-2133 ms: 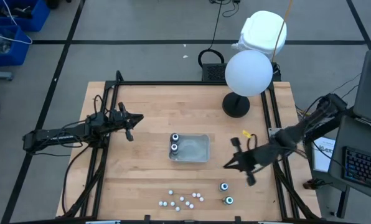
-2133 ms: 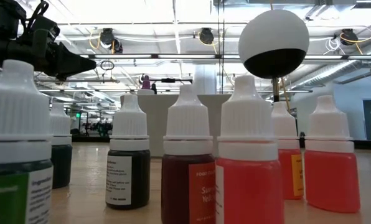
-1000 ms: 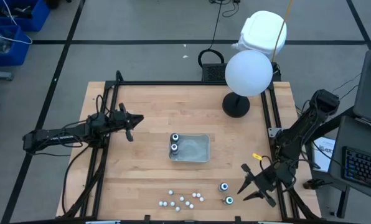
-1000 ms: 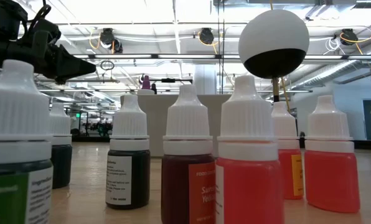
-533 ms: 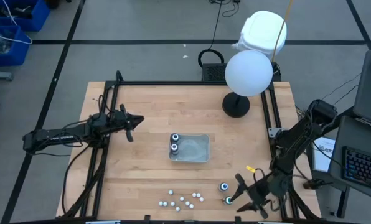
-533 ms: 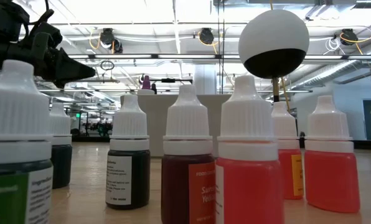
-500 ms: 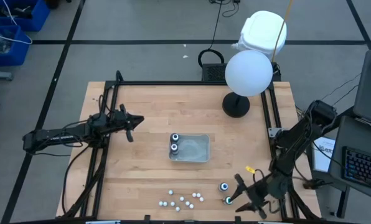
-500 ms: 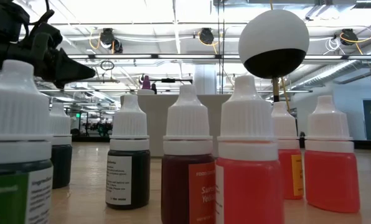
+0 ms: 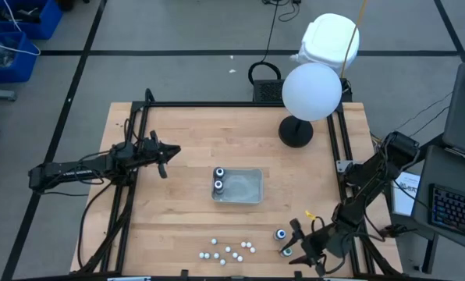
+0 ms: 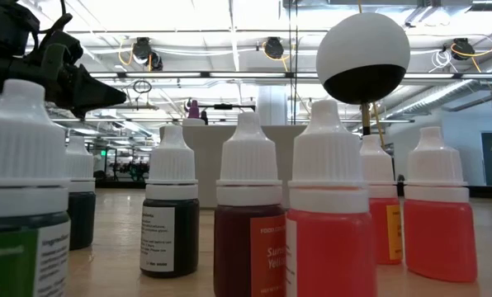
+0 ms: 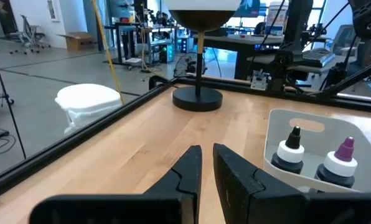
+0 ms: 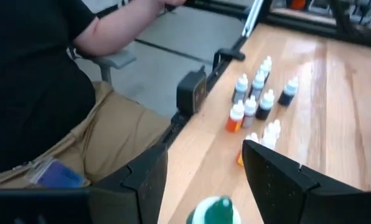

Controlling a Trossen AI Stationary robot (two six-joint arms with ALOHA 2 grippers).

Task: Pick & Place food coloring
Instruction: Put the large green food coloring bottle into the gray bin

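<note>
Green-capped food coloring bottle [image 12: 218, 210] sits between my right gripper [image 9: 293, 243]'s spread fingers, right of the clear tray [image 9: 248, 187]; closing off-centre could topple it.

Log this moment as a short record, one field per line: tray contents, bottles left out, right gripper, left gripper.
tray contents: two food coloring bottles at the left end of the clear tray
bottles left out: on the table, blue-ringed bottle, green-ringed bottle and a group of small white-capped bottles
right gripper: right gripper low, jaws open either side of the green-ringed bottle
left gripper: left gripper waiting left of the tray, jaws nearly together, empty
</note>
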